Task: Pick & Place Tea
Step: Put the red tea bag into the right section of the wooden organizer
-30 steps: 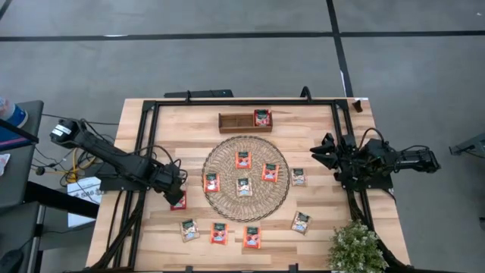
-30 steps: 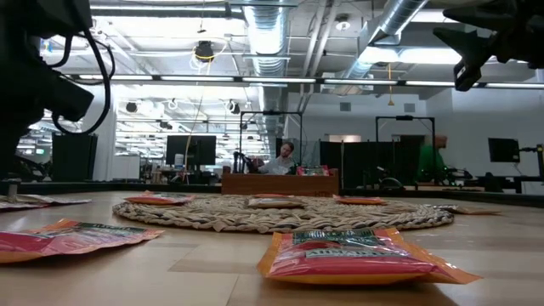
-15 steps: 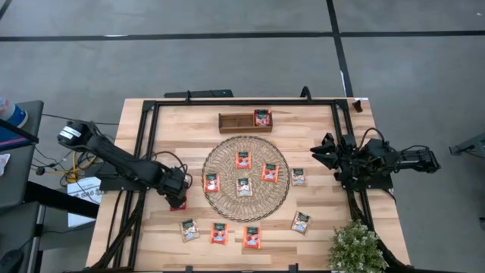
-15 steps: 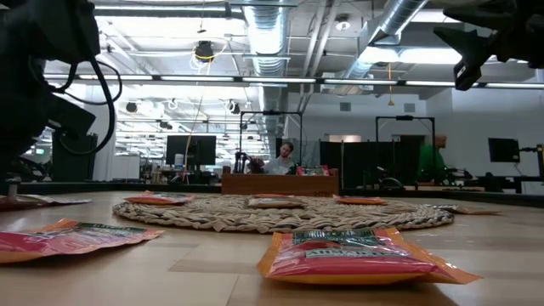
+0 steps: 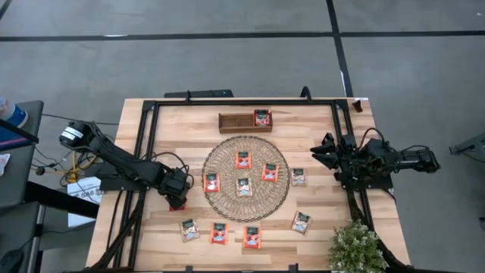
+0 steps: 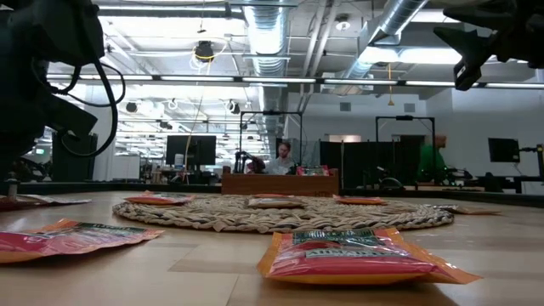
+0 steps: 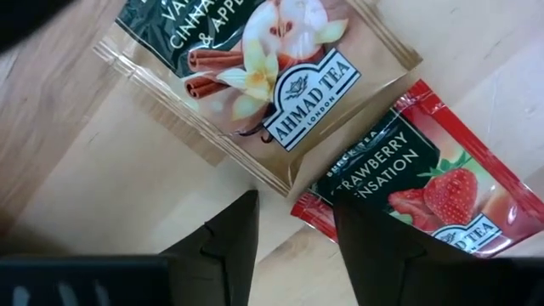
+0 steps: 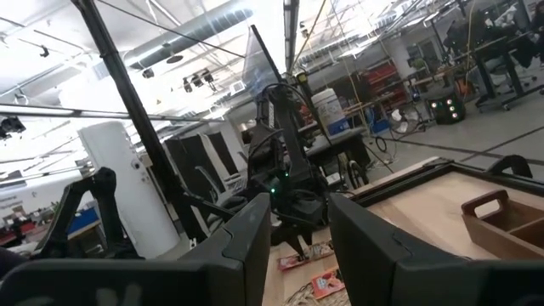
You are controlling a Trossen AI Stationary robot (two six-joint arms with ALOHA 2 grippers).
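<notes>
Tea sachets, small flat square foil ones, mostly red-orange with a few pale ones, are scattered all over: from the high view four sit on the big round woven mat (image 5: 245, 177), one red one (image 5: 262, 117) is in the right compartment of the brown wooden tray (image 5: 245, 120) at the far edge, and the rest lie on the light wooden table (image 5: 189, 129). The left gripper (image 5: 177, 199) is down low over a red sachet (image 5: 178, 205) just left of the mat, with three more sachets a bit nearer the front edge from it. The right gripper (image 5: 322, 152) hangs off to the right of the mat, a pale sachet (image 5: 298, 177) lying between it and the mat's edge. Low view: a red-orange sachet (image 6: 357, 255) lies right up front, another (image 6: 72, 238) at left, both arms just dark shapes up in the corners. Left wrist view: the fingers (image 7: 229, 246) stand apart with a corner of the red sachet between them, their tips at the edges of a tan vanilla-cinnamon sachet (image 7: 255, 76) beside a red strawberry sachet (image 7: 408, 195). Right wrist view: that claw's fingers (image 8: 255, 238) are apart too, empty, pointing across toward the other arm.
</notes>
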